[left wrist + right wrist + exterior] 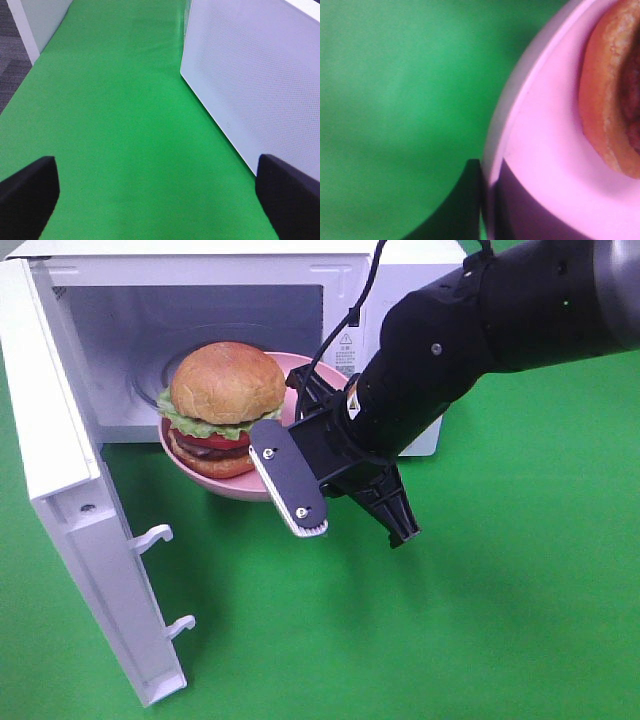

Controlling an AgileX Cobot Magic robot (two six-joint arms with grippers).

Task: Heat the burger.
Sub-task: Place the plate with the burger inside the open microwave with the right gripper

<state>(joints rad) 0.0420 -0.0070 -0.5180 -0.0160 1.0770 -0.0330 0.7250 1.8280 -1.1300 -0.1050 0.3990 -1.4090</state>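
**Burger on plate at microwave mouth**

High view: the burger sits upright, bun uppermost, in the middle of the pink plate. The plate's rear lies inside the microwave cavity. Its front rim juts out past the sill, above the green cloth. The door stands swung wide on the left. The right gripper meets the plate's rim just beside the burger, on its right side. From this angle the arm's bulk hides how the jaws stand.

Right wrist view: this settles the point. Though blurred, it shows the jaws drawn together on the plate's rim, one on either side of it. The burger's lower bun lies near them, apart from the grip.

Left wrist view: only this view shows the left gripper. Its jaws stand wide apart, holding nothing, over the cloth. A white panel with fine dots stands on the cloth nearby. I cannot tell whether that panel is the door's outer face.
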